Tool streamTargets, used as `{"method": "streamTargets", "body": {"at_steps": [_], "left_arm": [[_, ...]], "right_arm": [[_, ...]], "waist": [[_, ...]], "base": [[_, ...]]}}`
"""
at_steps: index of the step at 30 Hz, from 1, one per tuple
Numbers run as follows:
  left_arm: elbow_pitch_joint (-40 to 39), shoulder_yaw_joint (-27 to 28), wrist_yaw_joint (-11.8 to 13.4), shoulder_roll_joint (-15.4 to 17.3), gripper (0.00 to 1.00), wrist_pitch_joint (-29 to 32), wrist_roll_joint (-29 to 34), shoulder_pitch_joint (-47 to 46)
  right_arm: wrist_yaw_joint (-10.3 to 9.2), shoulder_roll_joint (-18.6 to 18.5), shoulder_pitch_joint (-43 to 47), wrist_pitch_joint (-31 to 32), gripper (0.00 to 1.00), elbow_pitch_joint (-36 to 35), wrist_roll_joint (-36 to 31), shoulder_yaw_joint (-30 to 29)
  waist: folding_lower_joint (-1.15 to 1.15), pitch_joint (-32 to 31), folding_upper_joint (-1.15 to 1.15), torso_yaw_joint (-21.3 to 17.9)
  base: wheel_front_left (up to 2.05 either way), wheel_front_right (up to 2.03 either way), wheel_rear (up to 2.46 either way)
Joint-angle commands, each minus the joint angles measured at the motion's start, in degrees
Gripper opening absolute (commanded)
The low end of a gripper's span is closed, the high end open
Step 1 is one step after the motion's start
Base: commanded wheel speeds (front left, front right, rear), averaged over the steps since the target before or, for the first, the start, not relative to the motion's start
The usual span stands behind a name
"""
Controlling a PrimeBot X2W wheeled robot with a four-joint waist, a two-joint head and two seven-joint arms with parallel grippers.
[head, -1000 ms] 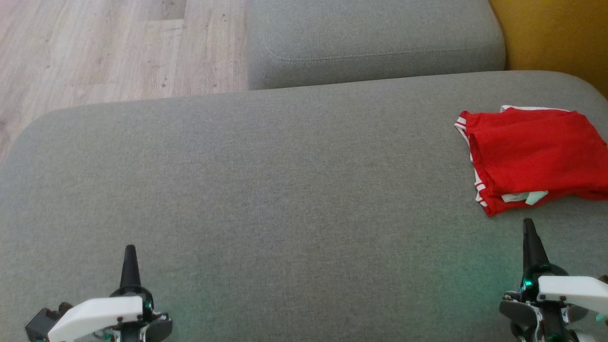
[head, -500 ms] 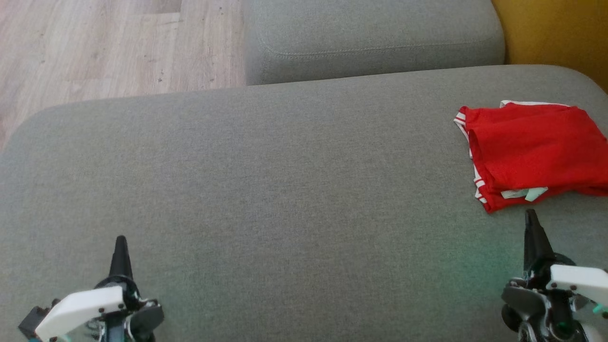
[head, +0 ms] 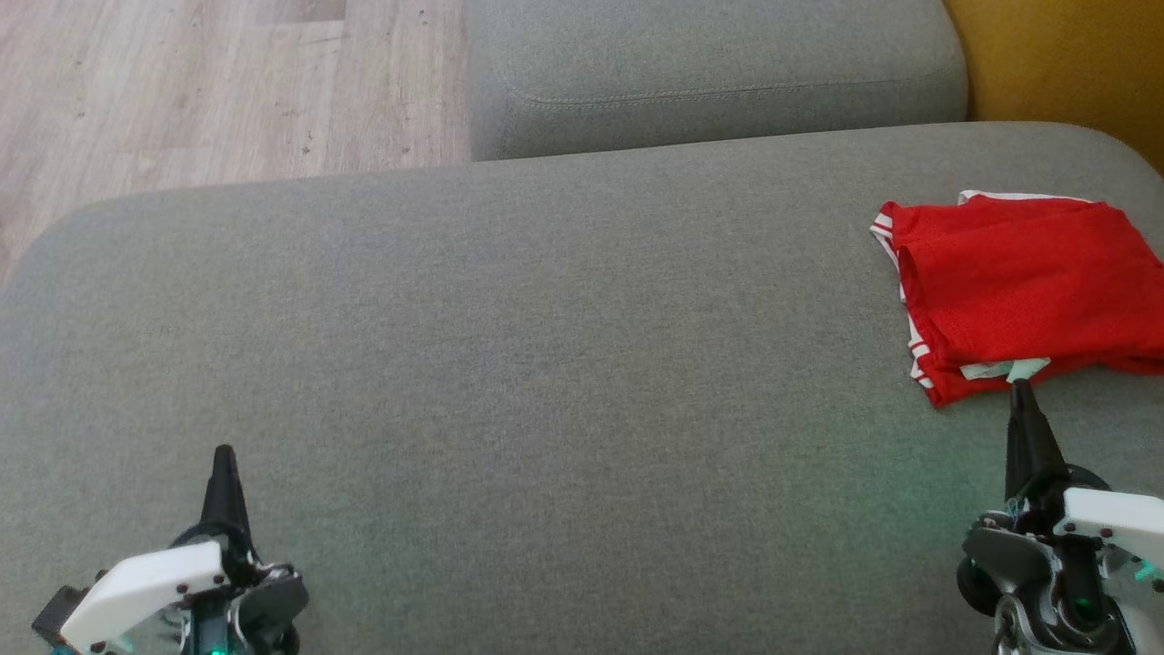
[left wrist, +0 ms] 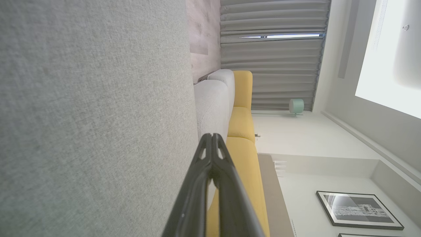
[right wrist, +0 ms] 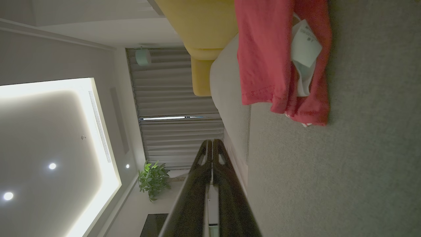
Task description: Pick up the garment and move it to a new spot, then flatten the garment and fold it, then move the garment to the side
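The right gripper (head: 1019, 389) has its two dark fingers clenched together with nothing between them. The folded red garment (head: 1018, 282) lies on the grey sofa cushion (head: 546, 364) straight ahead of those jaws, its near hem and white label (head: 1005, 369) just beyond the tips, though whether tip and cloth touch cannot be told. The left gripper (head: 223, 453) is likewise pressed closed and empty above bare cushion, the garment lying well apart from its jaws, ahead and far off to their right, near the cushion's edge beside a yellow seat (head: 1064, 64).
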Motion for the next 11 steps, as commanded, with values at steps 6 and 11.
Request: {"method": "streamTargets", "body": {"at_steps": [6,11], "left_arm": [[-1.63,2.41,-0.38,0.36,0.00,0.39,0.20,-2.92],[-1.63,2.53,-0.38,0.28,0.00,0.49,0.30,-2.93]], "right_arm": [[-0.04,-1.00,-2.75,0.59,0.00,-1.78,0.17,0.96],[-0.04,-0.93,-2.76,0.67,0.00,-1.78,0.08,0.86]], "waist": [[0.00,-0.01,0.00,0.00],[0.00,-0.01,0.00,0.00]], "base": [[0.00,0.00,0.00],[0.00,0.00,0.00]]}}
